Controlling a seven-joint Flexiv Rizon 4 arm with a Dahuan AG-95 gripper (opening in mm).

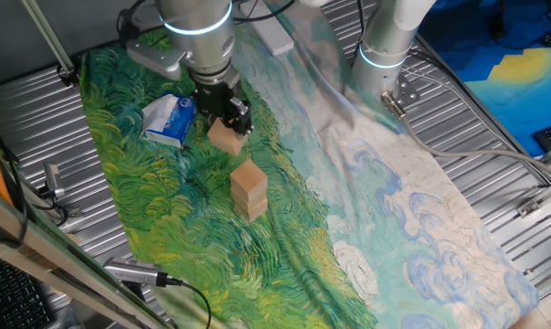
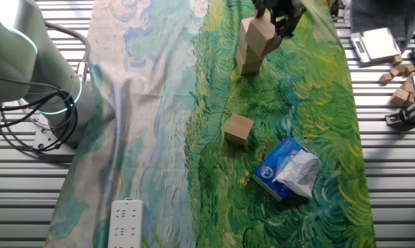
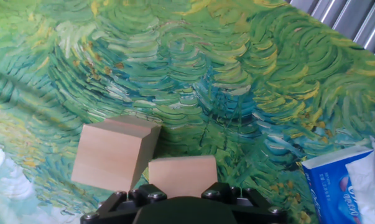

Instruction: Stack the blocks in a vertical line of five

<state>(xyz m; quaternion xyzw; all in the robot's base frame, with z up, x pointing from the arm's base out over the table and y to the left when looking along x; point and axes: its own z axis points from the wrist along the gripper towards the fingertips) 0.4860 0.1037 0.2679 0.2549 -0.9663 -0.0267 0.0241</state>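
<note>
Three tan blocks stand stacked point(image 1: 249, 189) point(image 2: 249, 58) on the green part of the painted cloth. My gripper point(image 1: 227, 128) point(image 2: 272, 17) point(image 3: 184, 191) is shut on a fourth block point(image 1: 225, 135) point(image 2: 260, 31) point(image 3: 181, 177). It holds that block tilted, close beside the stack and slightly above its top. In the hand view the stack top point(image 3: 112, 155) lies just left of the held block. A fifth block point(image 2: 239, 129) sits loose on the cloth between the stack and the packet. It does not show in the hand view.
A blue-and-white soft packet point(image 1: 170, 119) point(image 2: 288, 170) point(image 3: 349, 186) lies on the cloth beyond the loose block. A white power strip point(image 2: 124, 222) lies on the pale cloth. Several small wooden pieces point(image 2: 402, 83) sit on the metal slats. A second arm's base point(image 1: 385, 46) stands at the back.
</note>
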